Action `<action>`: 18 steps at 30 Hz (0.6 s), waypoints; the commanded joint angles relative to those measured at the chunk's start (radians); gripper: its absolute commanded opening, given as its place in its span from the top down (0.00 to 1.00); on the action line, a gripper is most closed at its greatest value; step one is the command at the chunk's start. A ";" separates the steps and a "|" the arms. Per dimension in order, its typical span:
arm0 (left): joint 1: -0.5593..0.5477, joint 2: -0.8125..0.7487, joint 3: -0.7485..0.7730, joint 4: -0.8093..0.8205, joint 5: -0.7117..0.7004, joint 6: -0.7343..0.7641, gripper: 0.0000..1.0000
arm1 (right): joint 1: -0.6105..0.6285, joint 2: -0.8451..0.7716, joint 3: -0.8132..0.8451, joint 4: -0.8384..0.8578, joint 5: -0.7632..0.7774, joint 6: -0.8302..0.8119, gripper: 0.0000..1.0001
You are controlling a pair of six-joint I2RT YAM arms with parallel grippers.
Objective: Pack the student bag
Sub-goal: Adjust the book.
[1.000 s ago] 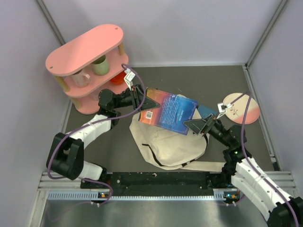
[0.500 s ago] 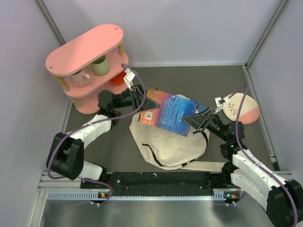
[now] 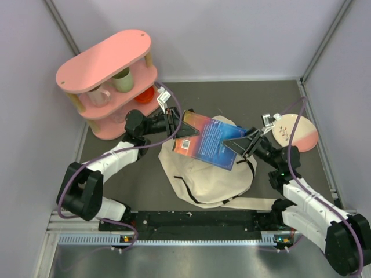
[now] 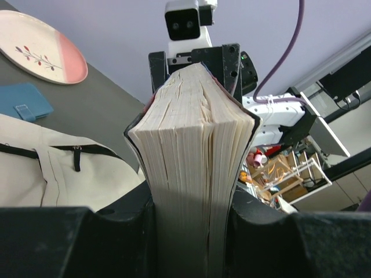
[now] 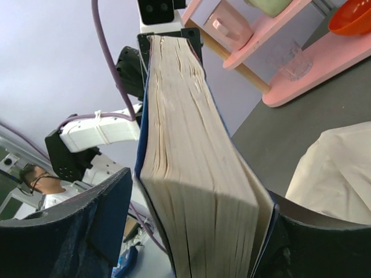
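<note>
From above, the left hand (image 3: 184, 128) is shut tight on one end of a thick book (image 3: 208, 139). The right hand (image 3: 240, 143) has a finger on each side of the other end, but I cannot tell if they squeeze it. The book hangs in the air, its long way going from hand to hand. Right under both hands the student bag (image 3: 203, 174) lies flat on the tabletop (image 3: 133, 179). The book hides the bag's middle, so I cannot tell which way its long side runs. Its long strap (image 3: 255, 202) goes off under the right arm. A pink shelf (image 3: 104, 61) is behind the left hand.

From the left wrist, the pages are pinched thin between the black fingers (image 4: 58, 243). The bag lies below and to one side of this hand. A small blue case (image 4: 23, 101) and a plate (image 4: 40, 49) lie past it.

From the right wrist, the book fills almost all the gap between the fingers (image 5: 87, 226). A corner of the bag shows below.
</note>
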 commanded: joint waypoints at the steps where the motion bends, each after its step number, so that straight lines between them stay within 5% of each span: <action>1: -0.001 -0.028 0.008 0.153 -0.137 -0.035 1.00 | 0.000 -0.033 0.015 -0.003 -0.045 -0.031 0.34; 4: -0.002 -0.014 0.017 0.173 -0.129 -0.047 1.00 | 0.002 -0.059 0.002 -0.037 -0.039 -0.042 0.38; 7: -0.002 0.001 0.019 0.184 -0.112 -0.056 1.00 | 0.000 -0.073 0.011 -0.062 -0.027 -0.054 0.56; 12: -0.010 0.015 0.022 0.202 -0.091 -0.076 1.00 | 0.000 -0.059 0.028 -0.048 -0.014 -0.050 0.64; 14: -0.018 0.014 0.023 0.193 -0.091 -0.070 1.00 | 0.000 -0.045 0.033 -0.022 -0.016 -0.043 0.76; 18: -0.033 0.015 0.026 0.172 -0.091 -0.047 1.00 | 0.000 -0.030 0.039 -0.010 -0.024 -0.033 0.82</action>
